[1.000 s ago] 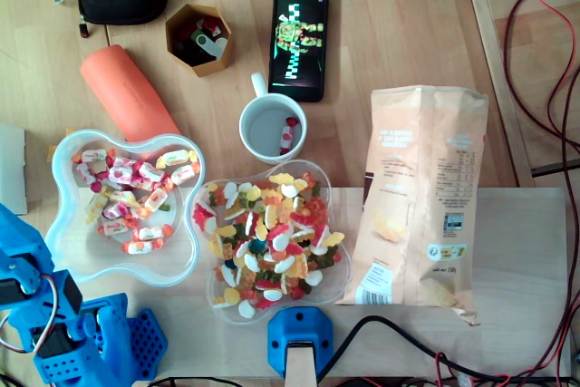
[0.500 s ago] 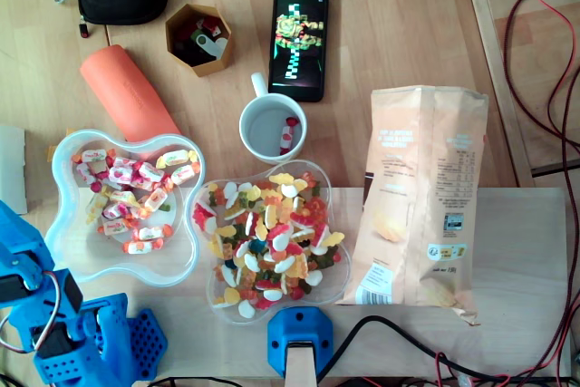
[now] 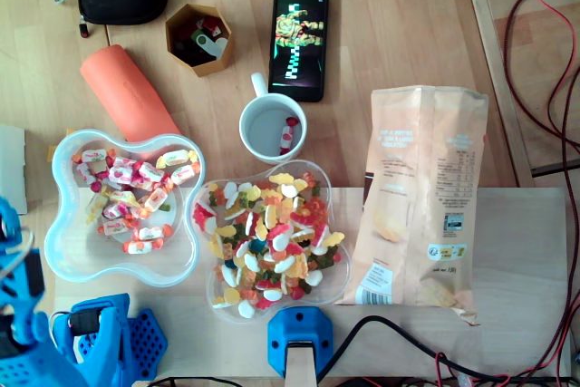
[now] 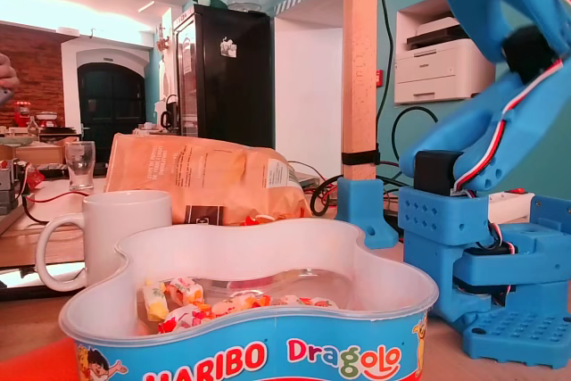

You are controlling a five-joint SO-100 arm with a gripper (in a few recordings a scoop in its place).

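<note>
Wrapped candies (image 3: 127, 197), except one in the mug, all sit in their clear bowl (image 3: 86, 256). Blue arm (image 3: 16, 333) is moving just beside it, and I can't tell how the jaws stand.

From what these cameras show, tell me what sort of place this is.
Probably an office or hobby workshop: a printer sits on a wall shelf, a tall black fridge stands behind, and a blue robot arm is mounted on the wooden table.

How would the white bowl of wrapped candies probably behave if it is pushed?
The bowl looks like thin plastic, only partly filled, so probably light. Its wide low shape should slide rather than tip. The loose wrapped candies may shift inside.
</note>
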